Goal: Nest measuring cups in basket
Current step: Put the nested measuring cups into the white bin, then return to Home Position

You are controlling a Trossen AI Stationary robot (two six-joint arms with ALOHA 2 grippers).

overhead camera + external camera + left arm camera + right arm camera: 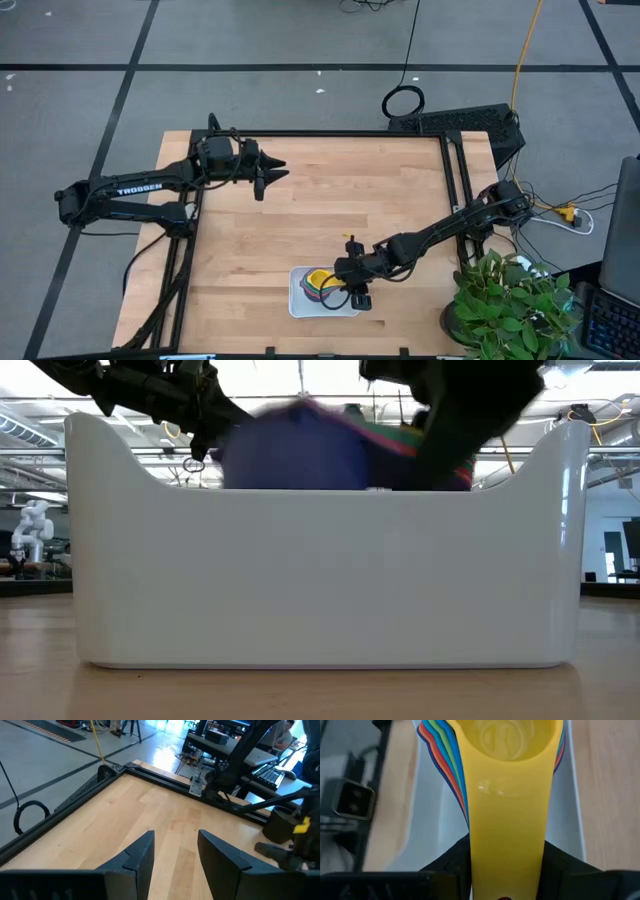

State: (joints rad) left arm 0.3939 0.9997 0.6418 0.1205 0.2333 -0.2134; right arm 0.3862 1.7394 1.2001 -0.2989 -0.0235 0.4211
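The white basket (pixel 300 302) stands near the table's near edge and fills the low view (pixel 320 580). Above it is a nest of measuring cups, their blue, red, orange and green rims (pixel 442 755) fanned under the yellow cup (pixel 510 740), which sits on top (pixel 318 278). My right gripper (pixel 357 297) is over the basket's right end, opening around the yellow cup's handle. My left gripper (pixel 272 172) hangs open and empty over the table's far left part; it also shows in the left wrist view (pixel 175 855). My right gripper has the yellow cup's flat handle (pixel 507 845) between its two fingers (pixel 452 862), near the handle's free end. The fingers come from the table's right side and lie along the handle. The yellow bowl sits in the stack of other cups above the basket.
A potted plant (pixel 510 300) stands at the table's near right corner. A black frame (pixel 455 180) runs along the table's edges. Bare wood (pixel 330 200) lies between the two arms.
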